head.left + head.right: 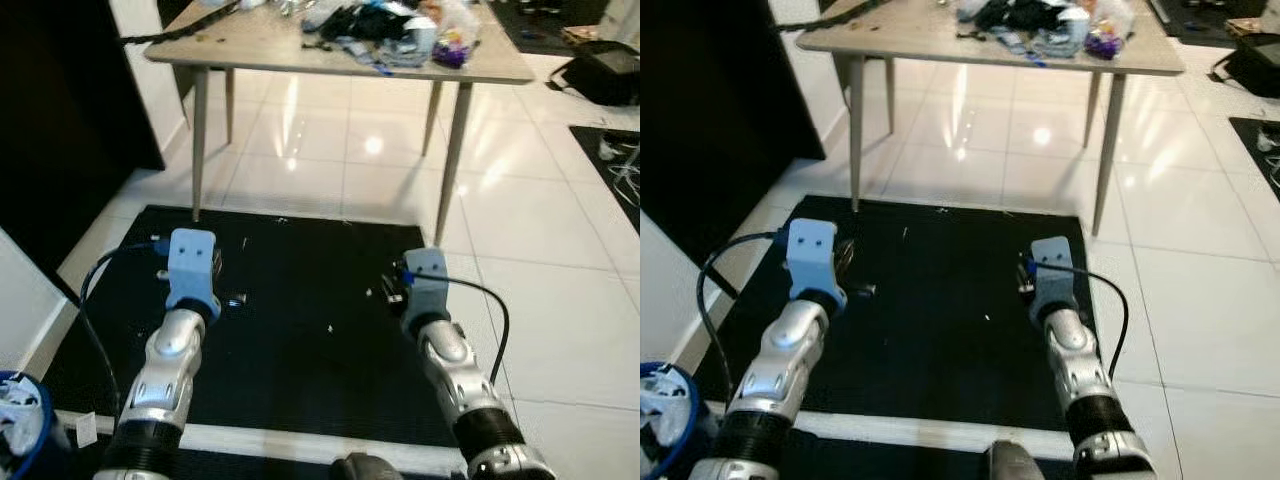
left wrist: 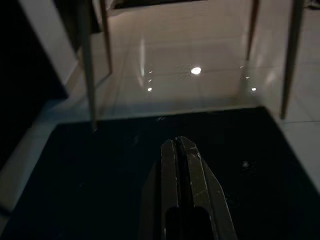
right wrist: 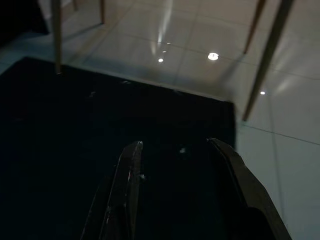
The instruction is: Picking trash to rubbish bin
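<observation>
Over a black mat (image 1: 300, 330) laid on the glossy white tiled floor (image 1: 540, 250), both silver arms reached forward and down. On the robot's left, the left gripper (image 2: 180, 150) hung above the mat with its jaws pressed together, the two black fingers (image 2: 170, 185) lying flat against each other with nothing between them. On the robot's right, the right gripper (image 3: 175, 150) hung above the mat near its edge by the tiles, its jaws spread well apart and empty. Small pale specks (image 1: 332, 327) lay scattered on the mat between and just ahead of the two arms; they were too small to tell what they were. Beyond the mat stood a light wooden table (image 1: 250, 50) on slim legs, two of which rested at the mat's far edge. On the table lay a heap of trash (image 1: 400, 30): crumpled wrappers, dark scraps and a bag with purple in it. At the near left corner of the head view, beside the left arm, the blue rim of a rubbish bin (image 1: 30, 425) showed, with something white and crumpled inside it. A black bag (image 1: 605, 70) sat on the floor to the far right.
</observation>
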Tool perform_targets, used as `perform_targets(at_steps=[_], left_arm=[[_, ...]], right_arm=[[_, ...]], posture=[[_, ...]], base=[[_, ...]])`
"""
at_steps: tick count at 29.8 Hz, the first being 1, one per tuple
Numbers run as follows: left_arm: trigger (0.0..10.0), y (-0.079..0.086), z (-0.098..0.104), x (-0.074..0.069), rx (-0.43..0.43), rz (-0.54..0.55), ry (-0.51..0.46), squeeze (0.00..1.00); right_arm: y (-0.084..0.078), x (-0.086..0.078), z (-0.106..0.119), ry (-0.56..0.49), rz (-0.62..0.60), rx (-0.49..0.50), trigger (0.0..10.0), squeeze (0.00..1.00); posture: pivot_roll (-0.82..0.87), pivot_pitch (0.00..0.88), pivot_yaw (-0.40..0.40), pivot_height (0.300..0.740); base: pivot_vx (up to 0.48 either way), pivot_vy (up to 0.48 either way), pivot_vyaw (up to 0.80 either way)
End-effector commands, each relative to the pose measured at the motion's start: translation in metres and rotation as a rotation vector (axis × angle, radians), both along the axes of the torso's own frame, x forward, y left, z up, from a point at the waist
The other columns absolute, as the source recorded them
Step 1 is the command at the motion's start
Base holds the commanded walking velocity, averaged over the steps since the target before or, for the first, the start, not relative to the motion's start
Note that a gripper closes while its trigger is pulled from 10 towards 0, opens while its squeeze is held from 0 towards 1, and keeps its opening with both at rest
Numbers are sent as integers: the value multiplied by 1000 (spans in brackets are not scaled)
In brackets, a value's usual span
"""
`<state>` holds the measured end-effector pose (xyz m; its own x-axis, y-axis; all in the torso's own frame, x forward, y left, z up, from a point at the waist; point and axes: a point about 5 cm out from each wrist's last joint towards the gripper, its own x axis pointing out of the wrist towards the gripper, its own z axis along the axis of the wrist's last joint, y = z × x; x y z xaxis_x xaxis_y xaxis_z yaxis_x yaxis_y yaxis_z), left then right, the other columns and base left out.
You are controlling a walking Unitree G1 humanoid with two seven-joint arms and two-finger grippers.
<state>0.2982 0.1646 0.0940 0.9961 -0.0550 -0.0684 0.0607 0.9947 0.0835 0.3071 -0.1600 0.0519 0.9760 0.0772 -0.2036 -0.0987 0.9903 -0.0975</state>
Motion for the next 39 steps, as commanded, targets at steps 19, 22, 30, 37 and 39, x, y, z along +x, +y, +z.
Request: perform_targets(at_steps=[19,22,30,37,39], left_arm=[[10000,-4,0,-2,5,-20,-19,0],[10000,-4,0,-2,3,-16,-21,0],[10000,-4,1,-1,2,-10,-21,0],[10000,-3,1,-1,1,-4,-24,0],[10000,-2,1,-1,0,-3,-24,0]], right_arm=[[-2,0,1,-4,-3,-1,10000,0],[-2,0,1,-3,-2,-1,10000,0],[-2,1,1,-3,0,-3,10000,0],[-2,2,2,-7,4,-6,10000,0],[-2,2,2,-8,4,-4,10000,0]], posture=[[32,15,-5,740],[31,16,-6,740],[32,21,-10,740],[34,21,-12,740],[34,21,-12,740]], base=[[57,0,0],[290,0,0],[301,0,0],[305,0,0],[307,0,0]])
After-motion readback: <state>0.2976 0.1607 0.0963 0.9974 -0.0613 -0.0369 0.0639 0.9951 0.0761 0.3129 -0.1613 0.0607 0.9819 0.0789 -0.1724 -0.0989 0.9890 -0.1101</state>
